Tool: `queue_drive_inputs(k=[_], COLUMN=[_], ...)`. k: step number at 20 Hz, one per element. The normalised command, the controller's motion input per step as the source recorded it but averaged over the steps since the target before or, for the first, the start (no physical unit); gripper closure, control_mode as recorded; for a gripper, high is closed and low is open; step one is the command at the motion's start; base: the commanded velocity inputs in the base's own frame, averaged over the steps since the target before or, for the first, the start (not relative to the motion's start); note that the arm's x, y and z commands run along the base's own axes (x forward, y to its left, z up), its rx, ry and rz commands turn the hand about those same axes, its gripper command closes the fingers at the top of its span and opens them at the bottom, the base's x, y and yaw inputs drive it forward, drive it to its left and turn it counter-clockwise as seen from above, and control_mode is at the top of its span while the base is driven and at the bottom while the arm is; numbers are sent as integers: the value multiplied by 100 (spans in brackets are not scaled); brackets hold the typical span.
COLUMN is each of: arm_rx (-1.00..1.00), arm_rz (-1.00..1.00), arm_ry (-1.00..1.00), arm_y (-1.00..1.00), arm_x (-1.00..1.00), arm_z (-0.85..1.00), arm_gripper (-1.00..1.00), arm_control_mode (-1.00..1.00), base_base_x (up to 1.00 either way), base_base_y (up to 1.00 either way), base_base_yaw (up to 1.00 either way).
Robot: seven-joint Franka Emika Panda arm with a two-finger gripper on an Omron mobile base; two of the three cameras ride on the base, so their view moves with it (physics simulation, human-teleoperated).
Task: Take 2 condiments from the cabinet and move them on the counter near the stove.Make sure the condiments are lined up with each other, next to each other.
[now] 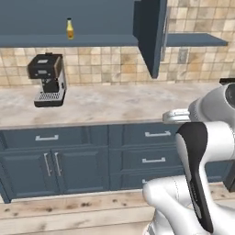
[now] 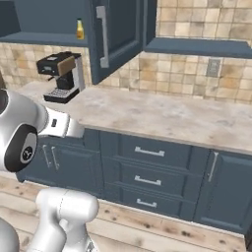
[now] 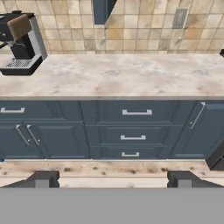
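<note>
Neither condiment had reached the surface (image 1: 114,103): the yellow-orange bottle (image 1: 69,29) stood upright on the open cabinet's shelf (image 1: 69,41), near its front edge, the shaker unseen, while the fingers (image 3: 109,179) hung apart and empty, well below.

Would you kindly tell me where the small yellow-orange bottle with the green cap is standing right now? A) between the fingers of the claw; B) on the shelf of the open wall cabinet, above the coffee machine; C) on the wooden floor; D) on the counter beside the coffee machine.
B: the bottle stands upright on the cabinet shelf, higher than the coffee machine on the counter.
</note>
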Motion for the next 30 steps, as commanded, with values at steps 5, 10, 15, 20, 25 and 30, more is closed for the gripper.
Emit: queue_drive_inputs(k=[5,10,15,20,25,30], arm_rx=[0,0,0,0,0,0], arm_rz=[0,0,0,0,0,0], arm_ry=[0,0,0,0,0,0], arm_y=[0,0,0,0,0,0], arm_x=[0,0,0,0,0,0], arm_z=[0,0,0,0,0,0], arm_gripper=[-100,-100,-100,-100,-100,-100], arm_control_mode=[100,100,100,100,100,100], base_base_x=[45,54,68,79,89,92], base_base_y=[99,99,32,-1,0,0], base_base_yaw=[6,14,6,0,0,0])
